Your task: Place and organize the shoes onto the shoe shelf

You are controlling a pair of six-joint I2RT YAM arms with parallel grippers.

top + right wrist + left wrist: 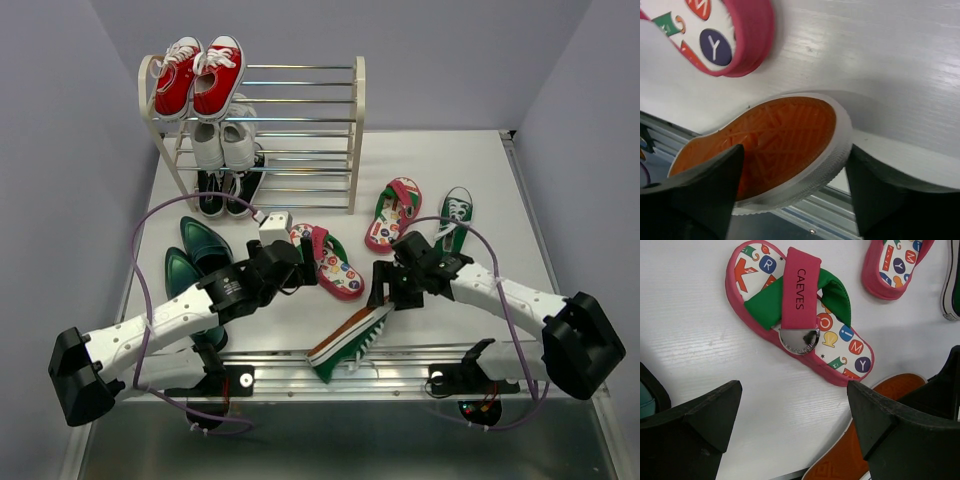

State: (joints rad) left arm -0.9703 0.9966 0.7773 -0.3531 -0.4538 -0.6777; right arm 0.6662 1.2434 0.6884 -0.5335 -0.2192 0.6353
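Note:
The shoe shelf (pixel 300 120) stands at the back left. One red-pink flip-flop (pixel 332 263) lies mid-table, the other (pixel 392 213) to its right. One green sneaker (pixel 455 215) stands upright at the right. The other (pixel 350 345) lies on its side at the near edge, orange sole showing. The teal heels (pixel 200 262) lie at the left. My left gripper (pixel 290 262) is open and empty just short of the near flip-flop (pixel 800 315). My right gripper (pixel 385 292) is open, its fingers either side of the tipped sneaker's sole end (pixel 775 145).
Red sneakers (pixel 200 78) sit on the shelf's top tier, white sneakers (pixel 223 145) below them, black sneakers (pixel 225 190) lower down. The shelf's right half is bare rods. A metal rail (pixel 420 365) runs along the table's near edge under the tipped sneaker.

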